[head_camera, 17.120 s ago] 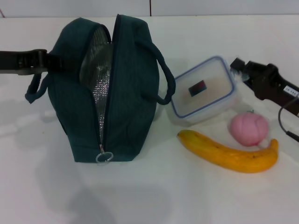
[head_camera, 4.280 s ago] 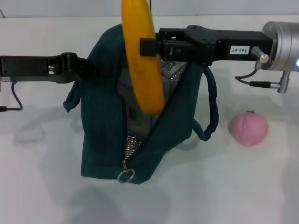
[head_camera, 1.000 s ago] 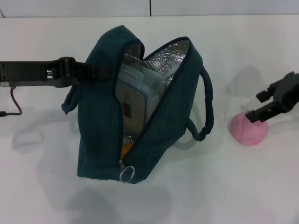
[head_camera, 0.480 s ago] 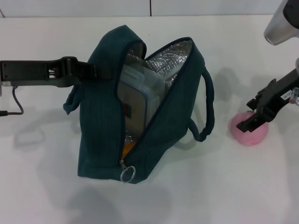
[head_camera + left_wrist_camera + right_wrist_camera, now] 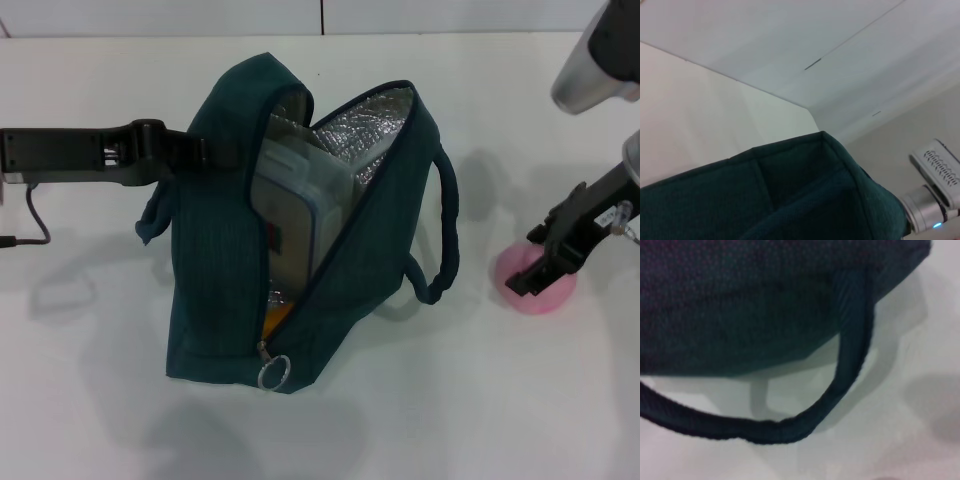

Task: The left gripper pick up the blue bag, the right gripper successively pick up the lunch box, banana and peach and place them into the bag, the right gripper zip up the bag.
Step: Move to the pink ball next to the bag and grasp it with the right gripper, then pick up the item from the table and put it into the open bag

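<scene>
The blue bag point(image 5: 215, 270) stands unzipped in the middle of the head view, its silver lining showing. My left gripper point(image 5: 190, 150) reaches in from the left and is shut on the bag's upper left edge by a handle. The lunch box point(image 5: 295, 215) stands on edge inside the bag. A sliver of the banana point(image 5: 271, 320) shows below it, near the zipper's ring pull point(image 5: 272, 372). The pink peach point(image 5: 540, 288) lies on the table to the right, with my right gripper point(image 5: 548, 268) down on top of it, covering its upper part. The right wrist view shows the bag's handle point(image 5: 852, 365).
The table point(image 5: 450, 400) is white, and its far edge meets a pale wall. The bag's right handle point(image 5: 447, 235) loops out toward the peach. In the left wrist view, the bag's fabric point(image 5: 790, 200) fills the lower part and the right arm's silver body point(image 5: 932, 200) stands beyond it.
My right gripper has come in from the right and dropped lower onto the peach. The bag and the left gripper have shifted, and the lunch box and banana have gone into the bag.
</scene>
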Tool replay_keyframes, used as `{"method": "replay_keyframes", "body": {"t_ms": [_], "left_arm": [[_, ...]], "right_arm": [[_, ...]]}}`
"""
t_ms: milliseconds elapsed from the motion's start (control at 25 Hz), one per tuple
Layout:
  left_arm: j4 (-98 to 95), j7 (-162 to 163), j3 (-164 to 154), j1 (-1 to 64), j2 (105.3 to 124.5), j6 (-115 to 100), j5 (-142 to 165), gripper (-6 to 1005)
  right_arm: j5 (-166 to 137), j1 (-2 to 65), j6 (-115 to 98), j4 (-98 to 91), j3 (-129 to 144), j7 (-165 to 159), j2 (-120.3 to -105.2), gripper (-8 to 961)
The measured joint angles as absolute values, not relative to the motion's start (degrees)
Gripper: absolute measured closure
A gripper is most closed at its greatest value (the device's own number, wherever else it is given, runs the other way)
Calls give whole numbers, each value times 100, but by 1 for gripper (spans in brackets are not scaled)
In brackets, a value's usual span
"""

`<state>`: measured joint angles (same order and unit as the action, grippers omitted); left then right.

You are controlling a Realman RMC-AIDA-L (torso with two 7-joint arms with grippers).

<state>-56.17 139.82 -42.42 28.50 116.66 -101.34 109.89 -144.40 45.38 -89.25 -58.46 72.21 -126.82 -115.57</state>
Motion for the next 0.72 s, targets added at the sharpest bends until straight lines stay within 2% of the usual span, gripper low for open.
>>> {"method": "replay_keyframes", "body": {"t_ms": [600,720], "left_arm": [[-5607,13967,-4227,2795,11681,-10133,10976,966],[-5607,13966,-4227,2795,11681,-10134,10976,966]], "right_arm": [[-14763,4515,-8964,-6110,7067,-12956,-11534,357],[-14703,4479,-9128,-6346,6443,-12956,-11533,504]]}}
